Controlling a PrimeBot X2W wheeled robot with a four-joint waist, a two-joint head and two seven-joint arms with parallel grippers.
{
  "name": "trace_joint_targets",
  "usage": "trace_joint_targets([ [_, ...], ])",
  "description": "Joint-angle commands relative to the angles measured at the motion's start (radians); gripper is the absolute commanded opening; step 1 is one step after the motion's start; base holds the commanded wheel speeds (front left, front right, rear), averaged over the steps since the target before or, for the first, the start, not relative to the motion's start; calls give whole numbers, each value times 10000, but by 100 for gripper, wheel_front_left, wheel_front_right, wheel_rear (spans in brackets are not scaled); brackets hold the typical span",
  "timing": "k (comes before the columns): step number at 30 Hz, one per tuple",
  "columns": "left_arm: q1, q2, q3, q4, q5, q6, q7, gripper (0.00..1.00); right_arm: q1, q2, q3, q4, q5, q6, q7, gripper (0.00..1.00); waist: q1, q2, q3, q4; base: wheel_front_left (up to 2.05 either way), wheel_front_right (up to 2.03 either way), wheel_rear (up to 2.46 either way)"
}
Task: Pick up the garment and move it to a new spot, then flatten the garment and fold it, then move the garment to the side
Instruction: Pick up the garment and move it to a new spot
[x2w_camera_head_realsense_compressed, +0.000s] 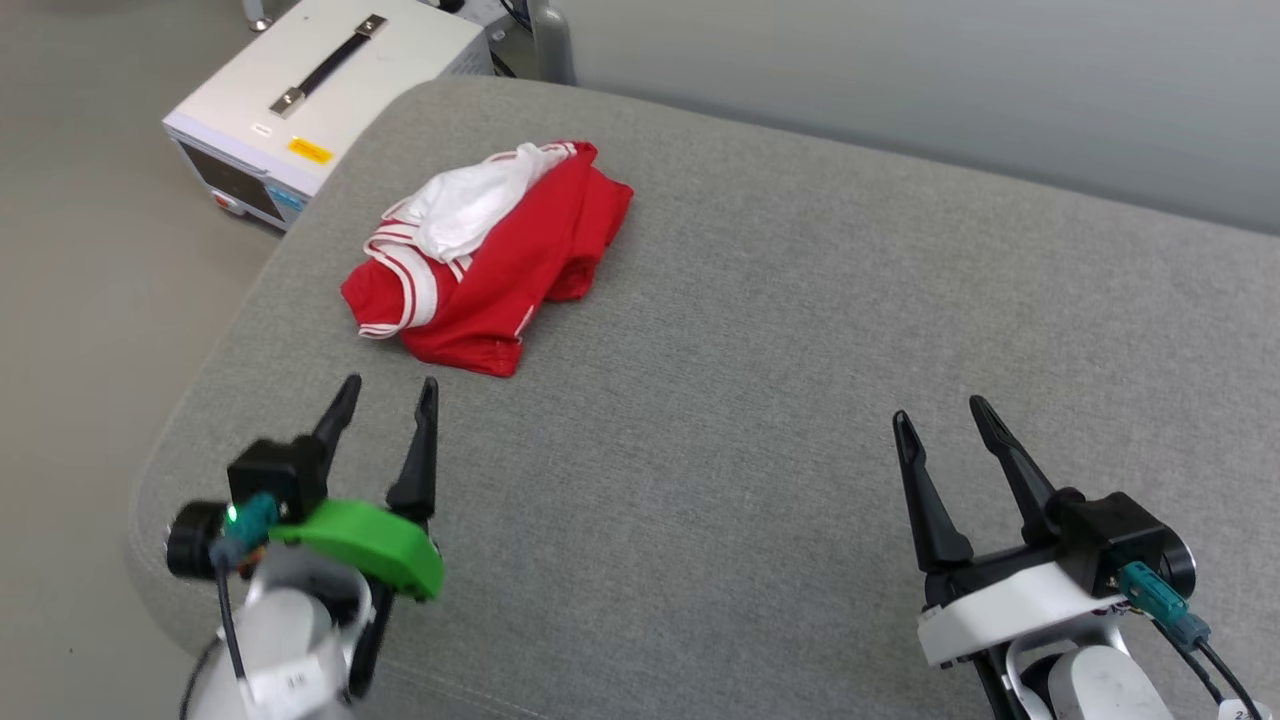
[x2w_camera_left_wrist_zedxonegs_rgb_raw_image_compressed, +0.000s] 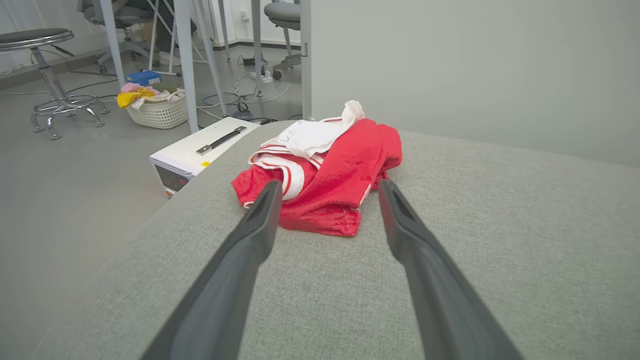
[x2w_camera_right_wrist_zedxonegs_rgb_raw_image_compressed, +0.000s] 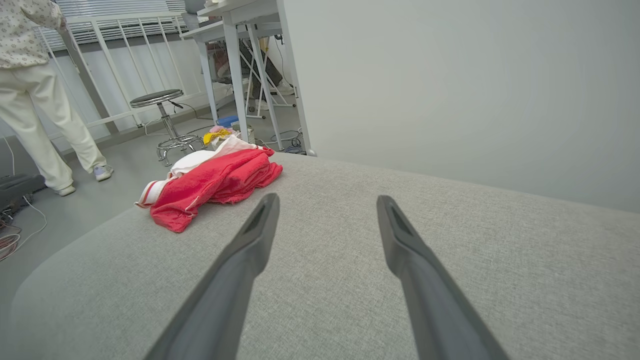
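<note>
The garment (x2w_camera_head_realsense_compressed: 500, 265) is a crumpled red heap with white sleeve cloth and striped trim on top, lying at the far left of the grey cushioned surface (x2w_camera_head_realsense_compressed: 760, 380). My left gripper (x2w_camera_head_realsense_compressed: 389, 388) stands open just short of its near edge, nothing between the fingers. In the left wrist view the garment (x2w_camera_left_wrist_zedxonegs_rgb_raw_image_compressed: 332, 177) lies straight ahead between the spread fingers (x2w_camera_left_wrist_zedxonegs_rgb_raw_image_compressed: 260, 220). My right gripper (x2w_camera_head_realsense_compressed: 939, 410) is open over bare cushion at the lower right, well away from the cloth. The right wrist view has the garment (x2w_camera_right_wrist_zedxonegs_rgb_raw_image_compressed: 210, 185) off to the left.
A white box with a black handle (x2w_camera_head_realsense_compressed: 320, 90) sits on the floor past the cushion's left corner. A basket of clothes (x2w_camera_left_wrist_zedxonegs_rgb_raw_image_compressed: 157, 107), a stool (x2w_camera_left_wrist_zedxonegs_rgb_raw_image_compressed: 45, 75) and table legs stand beyond. A person in pale clothes (x2w_camera_right_wrist_zedxonegs_rgb_raw_image_compressed: 35, 90) stands on the floor at far left. A grey wall (x2w_camera_head_realsense_compressed: 950, 90) runs behind.
</note>
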Motion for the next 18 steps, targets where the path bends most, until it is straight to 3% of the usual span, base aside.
trace_joint_targets([
  [1,-756,361,-146,307,-80,-53,341,100,-209,-18,27,-82,-122,-7,-92,100,0,0,830,-630,0,0,0],
  [11,-4942,3349,-2552,2305,-2346,-74,3882,100,-914,-23,204,-452,-548,-7,-92,100,0,0,2482,-1798,0,0,0],
  [18,-6471,4758,-3982,3233,-4083,-75,5428,100,-1221,-22,218,-505,-552,-7,-92,100,0,0,3141,-2377,0,0,0],
])
